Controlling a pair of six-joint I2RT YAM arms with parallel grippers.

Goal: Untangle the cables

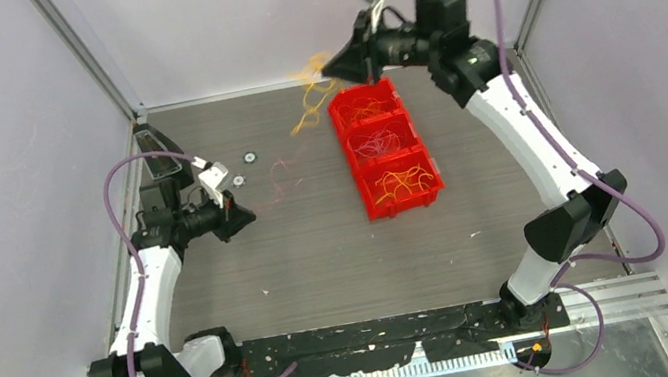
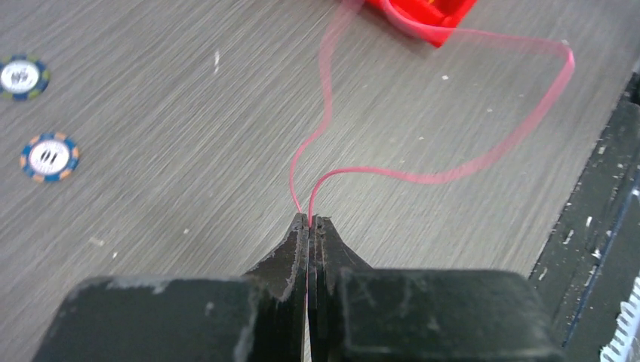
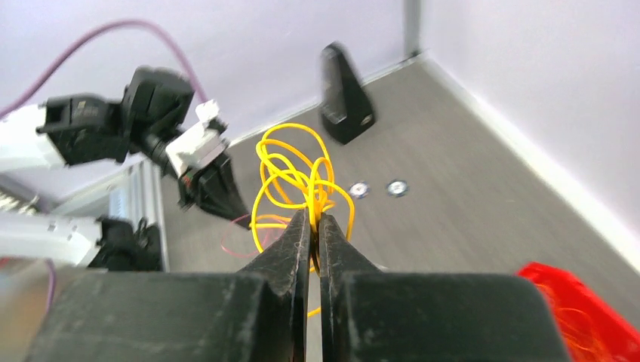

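- Pinches a thin pink-red cable loop (image 2: 445,177) in the low left gripper (image 2: 309,219).
- Clamps tangled yellow cable loops (image 3: 290,162) in the raised right gripper (image 3: 315,219) — beside a red three-compartment plastic bin (image 1: 405,202).
- Shows all three compartments from overhead only.

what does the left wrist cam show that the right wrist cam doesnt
Left wrist only: the grip up close, left pincer shut on the pink-red cable, which loops toward the red bin. Right wrist only: right pincer shut on yellow cables, with the left arm beyond. Both: the table, two round discs, a corner of the bin.
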